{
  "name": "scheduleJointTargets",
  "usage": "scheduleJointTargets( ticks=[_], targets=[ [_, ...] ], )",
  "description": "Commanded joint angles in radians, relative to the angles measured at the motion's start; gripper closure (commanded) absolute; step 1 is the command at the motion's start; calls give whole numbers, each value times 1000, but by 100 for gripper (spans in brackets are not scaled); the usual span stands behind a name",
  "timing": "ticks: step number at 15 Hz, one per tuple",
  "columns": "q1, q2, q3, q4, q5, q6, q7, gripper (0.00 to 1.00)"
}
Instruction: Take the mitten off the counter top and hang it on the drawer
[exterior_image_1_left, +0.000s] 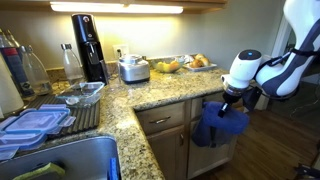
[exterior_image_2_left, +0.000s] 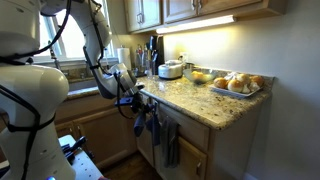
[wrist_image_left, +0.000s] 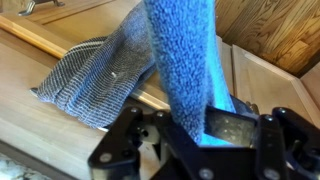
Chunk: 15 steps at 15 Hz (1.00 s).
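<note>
My gripper (exterior_image_1_left: 231, 101) is shut on the blue mitten (exterior_image_1_left: 218, 126), which hangs floppy below it in front of the wooden cabinet fronts, just under the edge of the granite counter top (exterior_image_1_left: 165, 92). A brown drawer front (exterior_image_1_left: 163, 119) with a horizontal handle lies to the left of the mitten. In an exterior view the gripper (exterior_image_2_left: 137, 101) holds the mitten (exterior_image_2_left: 150, 123) beside the counter top (exterior_image_2_left: 205, 103). In the wrist view the fuzzy mitten (wrist_image_left: 183, 55) runs up from between my jaws (wrist_image_left: 200, 132), close to the wood drawer front (wrist_image_left: 45, 85).
A slate-blue cloth (wrist_image_left: 100, 78) hangs over a drawer edge beside the mitten; it also shows in an exterior view (exterior_image_2_left: 172, 142). On the counter stand a coffee maker (exterior_image_1_left: 88, 47), a small steel appliance (exterior_image_1_left: 133, 68), a fruit bowl (exterior_image_1_left: 167, 66) and a bread tray (exterior_image_2_left: 238, 85). The sink (exterior_image_1_left: 65, 160) is at front left.
</note>
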<state>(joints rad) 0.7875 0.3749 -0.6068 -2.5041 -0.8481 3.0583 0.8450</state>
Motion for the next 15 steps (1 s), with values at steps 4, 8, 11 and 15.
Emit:
scheduleJointTargets(
  ticks=[4, 8, 11, 15],
  targets=[
    [-8, 22, 19, 2, 2, 23, -8, 97],
    [-25, 58, 44, 23, 17, 20, -16, 97],
    [-62, 97, 81, 38, 45, 25, -25, 97],
    [-110, 132, 134, 65, 70, 19, -29, 97]
  ],
)
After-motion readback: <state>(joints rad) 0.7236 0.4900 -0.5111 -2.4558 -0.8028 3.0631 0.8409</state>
